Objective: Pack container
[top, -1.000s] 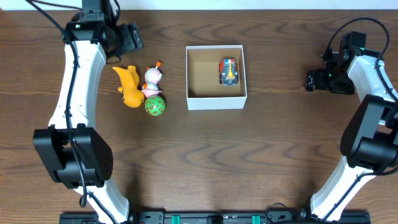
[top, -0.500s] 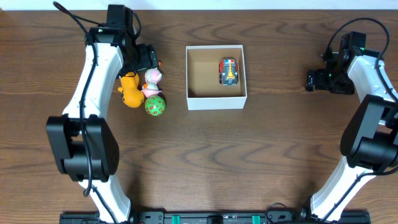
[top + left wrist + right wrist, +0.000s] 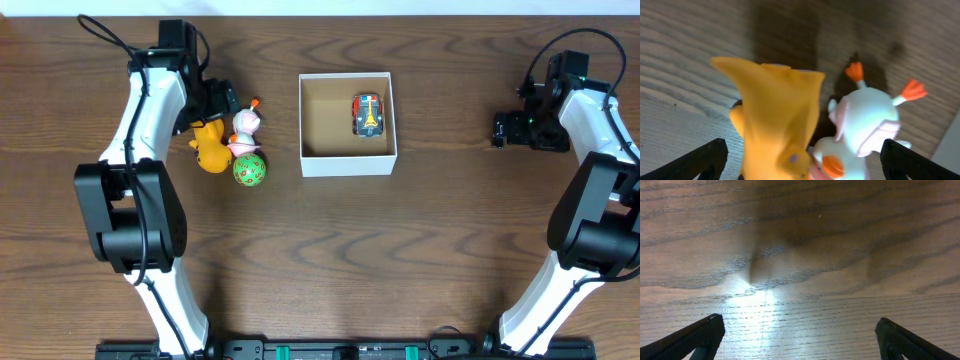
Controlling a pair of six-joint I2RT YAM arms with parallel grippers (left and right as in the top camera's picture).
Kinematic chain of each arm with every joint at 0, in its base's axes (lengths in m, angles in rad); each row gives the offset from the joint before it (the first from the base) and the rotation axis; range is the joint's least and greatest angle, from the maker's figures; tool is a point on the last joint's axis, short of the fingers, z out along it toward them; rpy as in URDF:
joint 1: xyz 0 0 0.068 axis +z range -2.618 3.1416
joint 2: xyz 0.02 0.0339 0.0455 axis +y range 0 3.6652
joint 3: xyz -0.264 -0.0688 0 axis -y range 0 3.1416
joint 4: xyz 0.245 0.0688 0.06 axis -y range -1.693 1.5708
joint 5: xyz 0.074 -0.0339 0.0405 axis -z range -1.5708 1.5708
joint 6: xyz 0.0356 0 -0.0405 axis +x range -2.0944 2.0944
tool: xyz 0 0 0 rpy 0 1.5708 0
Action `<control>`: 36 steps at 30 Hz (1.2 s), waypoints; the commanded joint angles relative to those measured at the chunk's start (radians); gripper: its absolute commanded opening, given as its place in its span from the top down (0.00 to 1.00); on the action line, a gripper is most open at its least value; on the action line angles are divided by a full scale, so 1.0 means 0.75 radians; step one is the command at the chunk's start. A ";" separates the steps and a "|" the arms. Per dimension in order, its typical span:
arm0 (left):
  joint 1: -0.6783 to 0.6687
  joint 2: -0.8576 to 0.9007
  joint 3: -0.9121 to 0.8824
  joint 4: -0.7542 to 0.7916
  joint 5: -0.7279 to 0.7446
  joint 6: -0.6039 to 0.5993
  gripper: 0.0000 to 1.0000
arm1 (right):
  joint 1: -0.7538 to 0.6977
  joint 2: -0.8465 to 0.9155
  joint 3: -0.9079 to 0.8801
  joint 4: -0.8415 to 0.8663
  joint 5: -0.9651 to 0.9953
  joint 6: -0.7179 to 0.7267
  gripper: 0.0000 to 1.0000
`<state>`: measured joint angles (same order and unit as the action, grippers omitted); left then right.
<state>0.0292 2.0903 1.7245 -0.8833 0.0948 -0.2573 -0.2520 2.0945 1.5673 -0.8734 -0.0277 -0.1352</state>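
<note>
A dark wood-grain desk (image 3: 330, 250) is filling the view — a bright glare (image 3: 757, 302) is shining off it, the wood paler toward the bottom.

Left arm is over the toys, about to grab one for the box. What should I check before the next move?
1. Left end effector open: ok, fingers spread wide.
2. Yellow toy between the fingers: ok.
3. Only one toy in the gap: not ok, the white toy crowds in beside it.
4. Room in the box: ok, only a toy car inside, on the right.
5. Right end effector out of the way: ok, open, well off from the box.
6. Height above the yellow toy: cannot tell.
</note>
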 commanded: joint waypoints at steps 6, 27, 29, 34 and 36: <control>0.004 0.082 -0.008 -0.098 -0.027 0.034 0.01 | 0.011 -0.014 -0.004 -0.001 -0.009 0.010 0.01; 0.042 -0.043 0.168 -0.230 -0.081 0.048 0.94 | 0.011 -0.014 -0.004 -0.001 -0.009 0.010 0.01; 0.041 -0.090 0.217 -0.258 -0.081 0.048 0.94 | 0.011 -0.014 -0.004 -0.001 -0.009 0.010 0.01; 0.033 -0.225 0.330 -0.290 -0.027 0.046 0.94 | 0.011 -0.014 -0.004 -0.001 -0.009 0.010 0.01; 0.018 -0.269 0.357 -0.276 0.006 0.043 0.94 | 0.011 -0.014 -0.004 -0.001 -0.009 0.010 0.01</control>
<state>0.0544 1.9461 1.9511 -1.0916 0.0624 -0.2283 -0.2520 2.0941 1.5673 -0.8734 -0.0277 -0.1352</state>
